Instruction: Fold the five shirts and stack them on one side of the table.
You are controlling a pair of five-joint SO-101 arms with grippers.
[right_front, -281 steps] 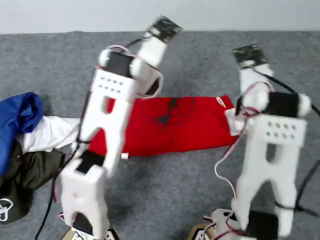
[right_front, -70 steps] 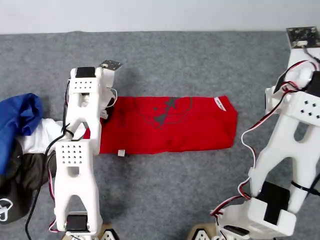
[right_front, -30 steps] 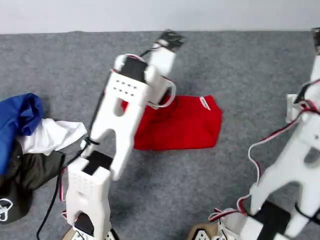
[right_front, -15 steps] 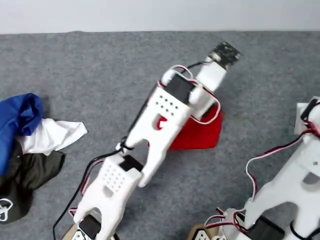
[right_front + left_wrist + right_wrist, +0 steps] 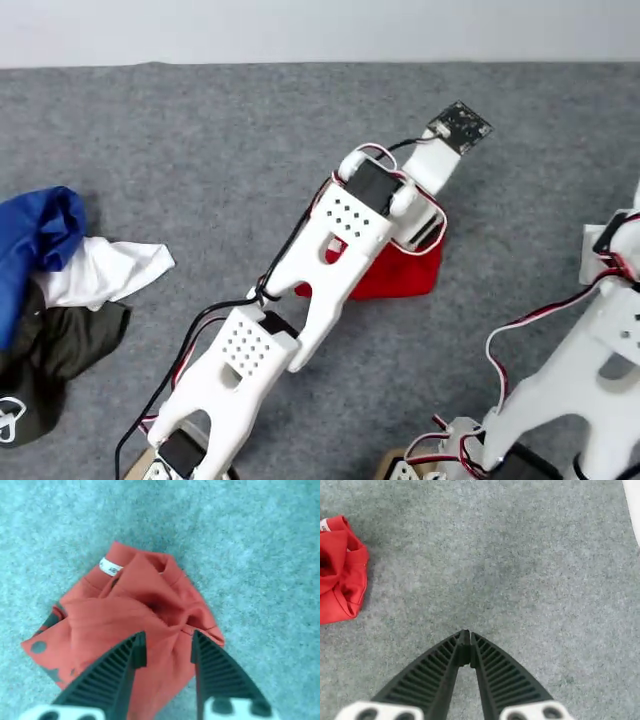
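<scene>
Bunched red shirt on nubby grey carpet

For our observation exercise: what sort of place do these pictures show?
Likely a robotics test bench: white plastic robot arms, a grey carpeted table, a bunched red cloth shirt.

You're at a robot test bench, the sort found in a lab or workshop rather than a home. The left arm and right arm are plain white plastic shells with loose wires and an uncovered circuit board. A grey felt-like cover lies over the table, with a heap of shirts at its left. A bare pale wall runs along the far edge.
</scene>
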